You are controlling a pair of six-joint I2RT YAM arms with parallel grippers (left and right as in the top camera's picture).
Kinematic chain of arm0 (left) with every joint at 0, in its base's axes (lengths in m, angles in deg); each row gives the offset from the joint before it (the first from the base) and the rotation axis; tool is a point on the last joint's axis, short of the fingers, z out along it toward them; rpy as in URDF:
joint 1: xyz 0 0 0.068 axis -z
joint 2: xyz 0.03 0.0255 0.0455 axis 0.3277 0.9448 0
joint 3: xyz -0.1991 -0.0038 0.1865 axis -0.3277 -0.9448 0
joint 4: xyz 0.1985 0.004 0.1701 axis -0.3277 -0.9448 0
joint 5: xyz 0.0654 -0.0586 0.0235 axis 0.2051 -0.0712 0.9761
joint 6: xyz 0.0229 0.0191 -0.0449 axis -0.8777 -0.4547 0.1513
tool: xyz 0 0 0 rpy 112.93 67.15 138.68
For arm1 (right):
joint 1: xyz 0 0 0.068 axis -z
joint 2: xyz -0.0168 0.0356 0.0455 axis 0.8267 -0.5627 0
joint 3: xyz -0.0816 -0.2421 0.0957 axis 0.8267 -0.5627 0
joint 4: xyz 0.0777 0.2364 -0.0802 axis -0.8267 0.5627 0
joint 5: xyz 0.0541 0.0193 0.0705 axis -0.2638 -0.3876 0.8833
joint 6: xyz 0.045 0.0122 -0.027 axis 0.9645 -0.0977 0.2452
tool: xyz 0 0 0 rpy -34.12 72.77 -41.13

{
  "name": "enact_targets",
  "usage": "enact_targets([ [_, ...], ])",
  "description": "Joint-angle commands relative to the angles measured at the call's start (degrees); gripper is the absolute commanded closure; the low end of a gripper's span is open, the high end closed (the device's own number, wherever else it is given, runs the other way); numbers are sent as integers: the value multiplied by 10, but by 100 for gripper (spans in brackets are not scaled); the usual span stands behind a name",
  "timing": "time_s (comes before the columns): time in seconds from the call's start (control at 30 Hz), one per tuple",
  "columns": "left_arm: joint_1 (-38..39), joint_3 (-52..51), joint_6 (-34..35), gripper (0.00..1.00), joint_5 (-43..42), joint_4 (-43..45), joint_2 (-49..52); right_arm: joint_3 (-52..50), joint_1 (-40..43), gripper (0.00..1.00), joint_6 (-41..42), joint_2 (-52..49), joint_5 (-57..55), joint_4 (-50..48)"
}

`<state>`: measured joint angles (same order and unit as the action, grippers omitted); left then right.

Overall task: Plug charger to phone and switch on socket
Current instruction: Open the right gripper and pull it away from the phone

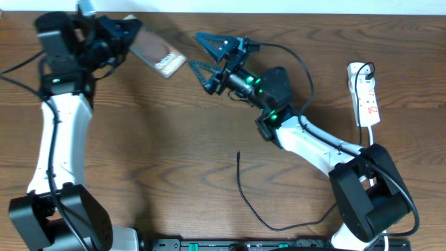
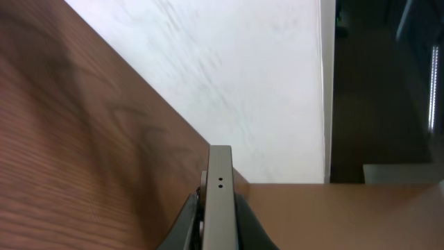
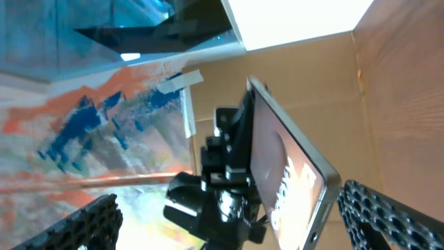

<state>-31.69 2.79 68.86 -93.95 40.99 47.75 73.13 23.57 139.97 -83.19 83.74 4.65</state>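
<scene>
My left gripper (image 1: 129, 36) is shut on the phone (image 1: 159, 54) and holds it lifted and tilted at the table's far left. In the left wrist view the phone (image 2: 220, 187) shows edge-on between the jaws (image 2: 219, 232). My right gripper (image 1: 196, 50) is open and empty, its fingers pointing at the phone's free end, a short gap away. In the right wrist view (image 3: 239, 226) the phone (image 3: 288, 173) stands between the spread fingers, nearer the right one. The charger (image 1: 242, 192) lies loose on the table, its plug tip (image 1: 238, 154) near the middle. The socket (image 1: 366, 94) lies at the far right.
The wooden table (image 1: 160, 139) carries the charger cable, which runs from mid-table towards the right arm's base (image 1: 362, 195). The socket's black cord (image 1: 354, 68) loops at its far end. A black bar (image 1: 230, 244) runs along the front edge.
</scene>
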Motion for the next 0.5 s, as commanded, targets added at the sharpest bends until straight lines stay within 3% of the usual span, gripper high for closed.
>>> enact_targets([
  [0.0, -41, 0, 2, 93, -80, 3, -2, 7, 29, 1, -96, 6, 48, -3],
  [0.23, -105, 0, 49, 93, -191, 3, -2, 7, 68, 1, -247, 6, 118, 34],
  [0.47, -115, 0, 49, 93, -274, 11, -2, 26, 71, 1, -393, 6, 125, 238],
])
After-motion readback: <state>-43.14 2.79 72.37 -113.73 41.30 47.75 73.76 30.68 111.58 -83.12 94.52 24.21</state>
